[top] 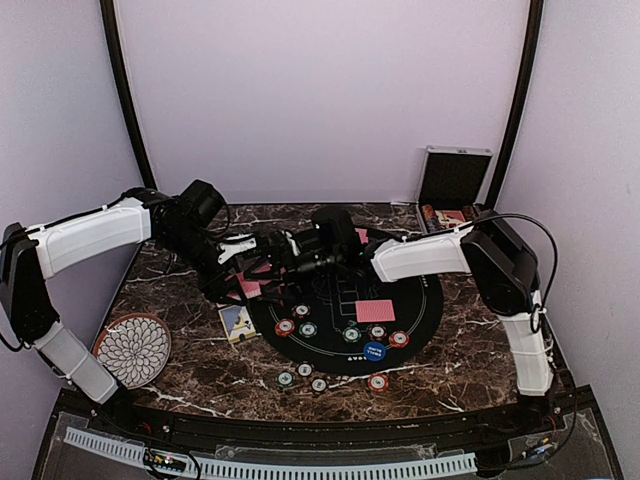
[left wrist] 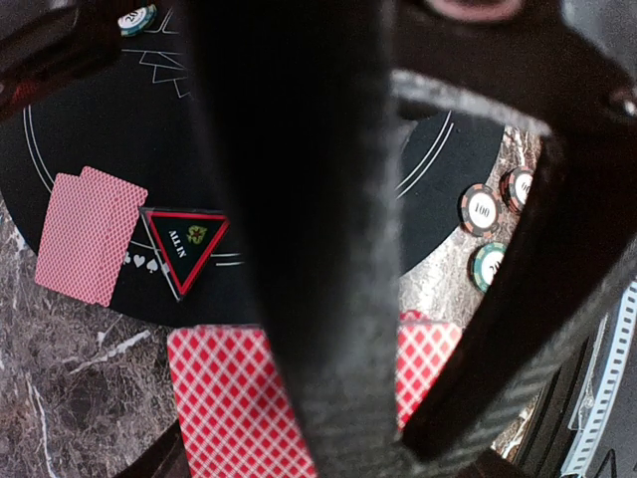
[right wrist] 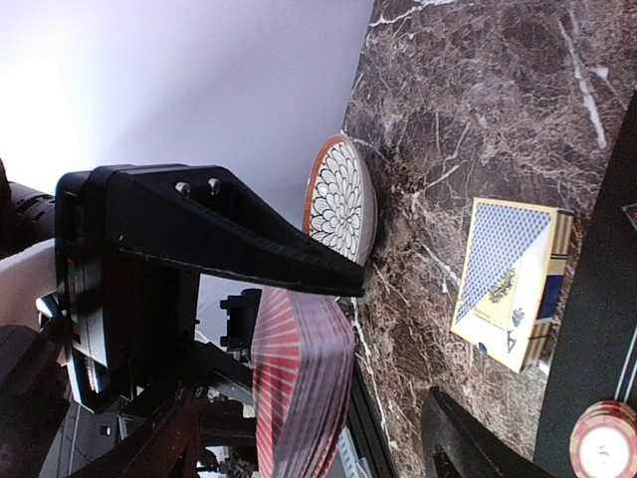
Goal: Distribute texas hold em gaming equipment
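My left gripper (top: 243, 272) is shut on a deck of red-backed playing cards (top: 250, 288) above the left edge of the round black mat (top: 422, 312). In the left wrist view the deck (left wrist: 224, 398) fills the bottom, partly behind a blurred black finger. My right gripper (right wrist: 396, 344) stands open from the right, with the deck's edge (right wrist: 299, 388) between its fingers. Two red-backed cards (left wrist: 85, 234) lie on the mat beside an "ALL IN" triangle (left wrist: 184, 244). Another card pile (top: 375, 310), several poker chips (top: 285, 327) and a blue button disc (top: 374, 351) lie on the mat.
A flower-patterned plate (top: 133, 349) sits at the front left. A blue and yellow card box (top: 236, 322) lies by the mat's left edge. The open chip case (top: 455, 180) stands at the back right. More chips (top: 304, 370) lie near the front edge.
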Controlling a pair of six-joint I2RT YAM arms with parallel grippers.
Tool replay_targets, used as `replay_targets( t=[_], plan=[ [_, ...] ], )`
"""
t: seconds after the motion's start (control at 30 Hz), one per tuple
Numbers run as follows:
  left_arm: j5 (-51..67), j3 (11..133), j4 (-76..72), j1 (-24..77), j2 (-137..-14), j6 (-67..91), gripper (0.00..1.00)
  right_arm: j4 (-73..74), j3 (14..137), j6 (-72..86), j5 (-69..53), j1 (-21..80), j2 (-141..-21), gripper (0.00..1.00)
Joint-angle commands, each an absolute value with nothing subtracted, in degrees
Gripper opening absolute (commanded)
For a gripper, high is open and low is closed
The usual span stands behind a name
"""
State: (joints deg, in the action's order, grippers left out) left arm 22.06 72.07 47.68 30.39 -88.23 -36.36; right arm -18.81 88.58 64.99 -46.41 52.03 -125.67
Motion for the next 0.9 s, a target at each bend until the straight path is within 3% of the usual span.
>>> replay_targets(
  t=[0.0, 0.43, 0.87],
  plan=[
    [23.74, 73.38, 48.17, 30.32, -86.76, -36.12, 0.00, -21.88, 92.02, 66.19, -47.96, 52.89, -128.02, 0.77],
    [23.70, 73.92, 48.68, 30.32, -86.94, -36.21, 0.00, -18.46, 97.93, 66.56, -50.19, 53.58, -134.07, 0.76],
    [23.76, 73.83, 48.78, 30.32, -86.61, -36.17, 0.00, -17.32, 90.50, 64.23, -47.55, 50.25, -129.16, 0.67]
  ],
)
